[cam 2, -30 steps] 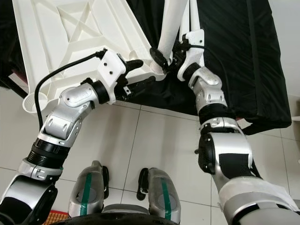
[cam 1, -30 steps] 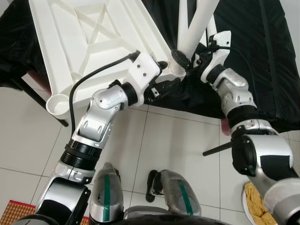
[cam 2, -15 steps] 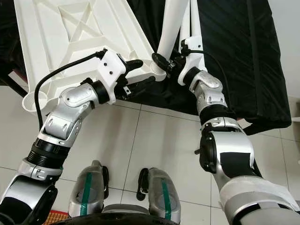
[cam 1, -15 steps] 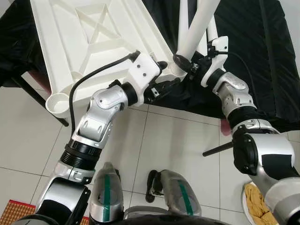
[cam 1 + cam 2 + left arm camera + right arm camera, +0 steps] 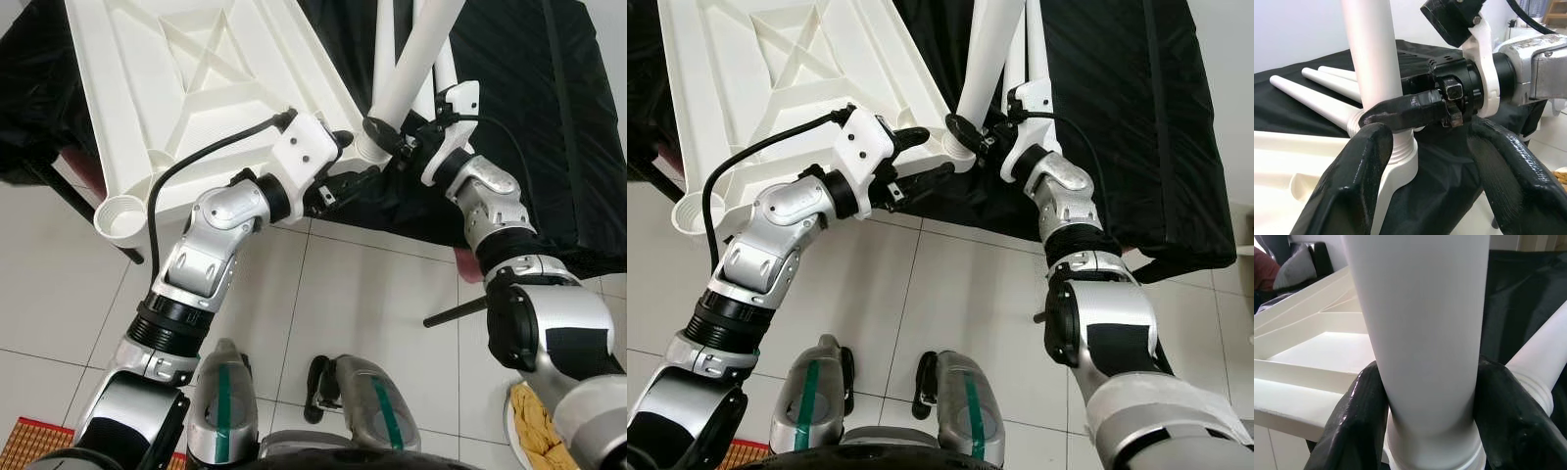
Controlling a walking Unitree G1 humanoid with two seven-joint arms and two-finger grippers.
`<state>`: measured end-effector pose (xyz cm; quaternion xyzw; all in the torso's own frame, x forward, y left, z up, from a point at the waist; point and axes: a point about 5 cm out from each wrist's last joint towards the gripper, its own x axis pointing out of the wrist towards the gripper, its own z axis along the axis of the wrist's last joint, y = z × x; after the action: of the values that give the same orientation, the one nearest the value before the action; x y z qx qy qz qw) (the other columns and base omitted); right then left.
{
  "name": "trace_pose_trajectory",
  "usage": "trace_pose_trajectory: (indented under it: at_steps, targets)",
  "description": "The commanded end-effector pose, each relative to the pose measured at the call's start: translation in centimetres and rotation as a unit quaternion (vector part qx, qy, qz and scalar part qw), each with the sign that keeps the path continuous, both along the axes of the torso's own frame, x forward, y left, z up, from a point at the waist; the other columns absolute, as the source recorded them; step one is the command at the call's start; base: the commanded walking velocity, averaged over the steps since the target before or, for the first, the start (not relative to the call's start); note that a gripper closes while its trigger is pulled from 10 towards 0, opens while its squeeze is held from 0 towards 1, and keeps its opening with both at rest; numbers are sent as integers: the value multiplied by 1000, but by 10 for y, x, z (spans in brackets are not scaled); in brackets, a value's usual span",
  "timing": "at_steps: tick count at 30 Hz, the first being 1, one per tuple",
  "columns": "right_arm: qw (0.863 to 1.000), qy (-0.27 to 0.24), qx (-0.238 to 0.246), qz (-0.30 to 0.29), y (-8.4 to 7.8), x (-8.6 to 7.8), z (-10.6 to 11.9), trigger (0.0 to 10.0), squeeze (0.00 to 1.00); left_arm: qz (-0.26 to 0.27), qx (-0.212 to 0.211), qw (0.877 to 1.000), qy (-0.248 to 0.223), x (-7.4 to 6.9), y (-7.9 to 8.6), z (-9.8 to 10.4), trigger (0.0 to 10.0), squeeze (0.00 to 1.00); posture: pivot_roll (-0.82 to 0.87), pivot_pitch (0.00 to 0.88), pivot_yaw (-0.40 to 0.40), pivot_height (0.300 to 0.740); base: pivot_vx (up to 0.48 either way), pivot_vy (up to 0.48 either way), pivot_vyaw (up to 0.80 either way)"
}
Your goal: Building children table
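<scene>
A white plastic tabletop (image 5: 196, 88) lies upside down on a black-covered table. One white leg (image 5: 416, 69) stands tilted in the tabletop's near corner socket (image 5: 370, 149). My right gripper (image 5: 384, 132) is shut on this leg just above the socket; its fingers (image 5: 1359, 411) press both sides of the leg (image 5: 1420, 333). My left gripper (image 5: 350, 159) is open, its fingers (image 5: 1361, 166) straddling the corner at the socket (image 5: 1400, 156) without clamping it. More white legs (image 5: 1317, 93) lie flat on the black cloth behind.
An empty round socket (image 5: 122, 215) is at the tabletop's left near corner. The black cloth (image 5: 549, 117) hangs over the table edge. Below are a tiled floor, my feet (image 5: 225, 411), a black rod (image 5: 456, 311) and a dish of yellow stuff (image 5: 534, 421).
My right wrist has shifted slightly up and down at the socket while keeping hold of the leg, whose tilt changed a little. The left arm stays almost still.
</scene>
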<state>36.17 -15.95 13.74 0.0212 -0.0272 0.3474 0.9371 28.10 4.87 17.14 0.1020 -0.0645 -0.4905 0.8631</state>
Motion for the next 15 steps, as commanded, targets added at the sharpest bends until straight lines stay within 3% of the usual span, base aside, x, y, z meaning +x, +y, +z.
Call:
trace_pose_trajectory:
  at_steps: [1,5,15]
  targets:
    - [1000,11,20,4,3,-4,-6,10000,0,2,0,1000,1,-2,-2,-2,10000,0,45,0,-72,740,0,0,0]
    - [999,8,35,-17,9,-5,-6,10000,0,0,-1,1000,2,-3,-3,-3,10000,0,41,0,-72,740,0,0,0]
    - [987,-9,63,-149,20,-7,-5,10000,0,-1,-2,1000,4,-4,-4,-3,10000,0,44,0,-73,740,0,0,0]
